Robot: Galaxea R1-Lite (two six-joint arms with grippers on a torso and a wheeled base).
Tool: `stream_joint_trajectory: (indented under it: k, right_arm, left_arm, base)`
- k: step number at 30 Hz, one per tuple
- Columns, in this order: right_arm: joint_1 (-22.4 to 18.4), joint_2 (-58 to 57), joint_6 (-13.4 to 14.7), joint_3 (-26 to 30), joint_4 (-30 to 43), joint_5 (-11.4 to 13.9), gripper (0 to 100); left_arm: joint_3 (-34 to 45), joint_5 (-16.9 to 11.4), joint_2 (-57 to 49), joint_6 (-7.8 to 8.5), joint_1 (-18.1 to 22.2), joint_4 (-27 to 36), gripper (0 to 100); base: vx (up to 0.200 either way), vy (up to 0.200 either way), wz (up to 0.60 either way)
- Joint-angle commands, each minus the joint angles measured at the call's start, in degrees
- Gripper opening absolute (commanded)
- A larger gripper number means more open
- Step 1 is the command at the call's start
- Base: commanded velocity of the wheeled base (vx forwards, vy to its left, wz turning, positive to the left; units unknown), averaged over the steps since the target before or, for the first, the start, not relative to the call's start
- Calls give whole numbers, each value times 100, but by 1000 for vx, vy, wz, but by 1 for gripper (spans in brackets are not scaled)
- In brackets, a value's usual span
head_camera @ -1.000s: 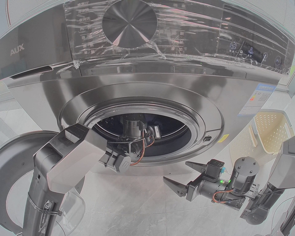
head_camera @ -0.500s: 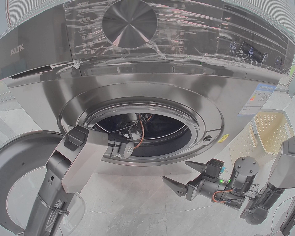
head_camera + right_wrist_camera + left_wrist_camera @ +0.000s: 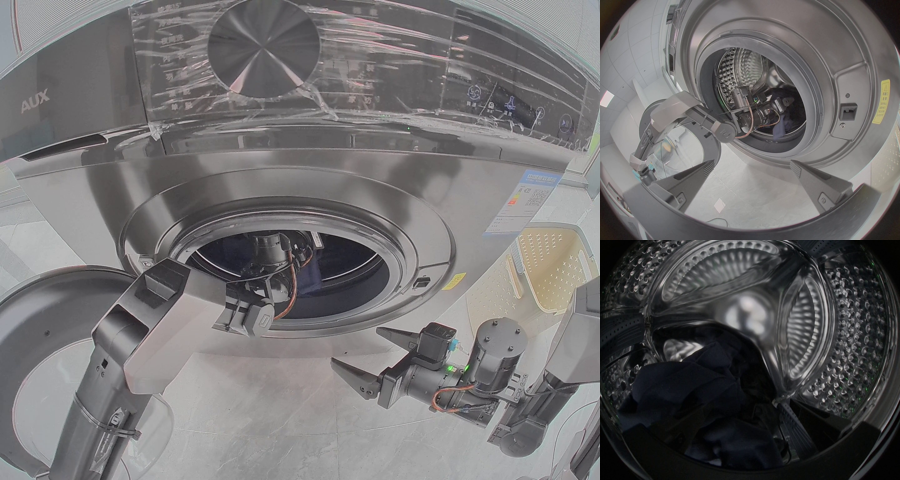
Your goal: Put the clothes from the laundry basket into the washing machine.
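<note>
The washing machine (image 3: 300, 181) stands with its round door (image 3: 37, 337) swung open to the left. Dark navy clothes (image 3: 703, 390) lie heaped at the bottom of the perforated drum (image 3: 850, 333), and they also show through the opening as dark cloth (image 3: 782, 125). My left arm reaches through the opening, with the left gripper (image 3: 787, 101) inside the drum; it stands open (image 3: 750, 404) just above the clothes, holding nothing. Below the opening and to its right, my right gripper (image 3: 369, 359) is open and empty (image 3: 751, 167), pointing at the machine's front.
A cream perforated laundry basket (image 3: 550, 269) stands on the right beside the machine. Grey tiled floor (image 3: 281, 412) lies bare in front. The open glass door (image 3: 678, 147) takes up the floor space on the left.
My left arm pushed deeper into the drum, then drew back and down a little. The right arm has stayed still.
</note>
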Motion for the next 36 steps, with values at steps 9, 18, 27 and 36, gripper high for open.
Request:
stream_joint_trajectory:
  k: [9,18,27,36]
  right_arm:
    - [-84,-83,-1,79,-2,4,100]
    - [-137,-496,-10,325,16,47,100]
    - [-145,-865,-54,738,16,39,100]
    - [-347,-1665,-89,1336,16,-23,100]
  left_arm:
    - [4200,-137,-1951,1110,-860,-1224,100]
    - [6414,-260,-3199,1312,-1326,-1769,100]
    - [8111,-234,-4087,1084,-1669,-2587,100]
    - [9376,-172,-4764,1181,-1677,-3299,100]
  base:
    - [0,0,0]
    - [0,0,0]
    - [0,0,0]
    - [-178,0,0]
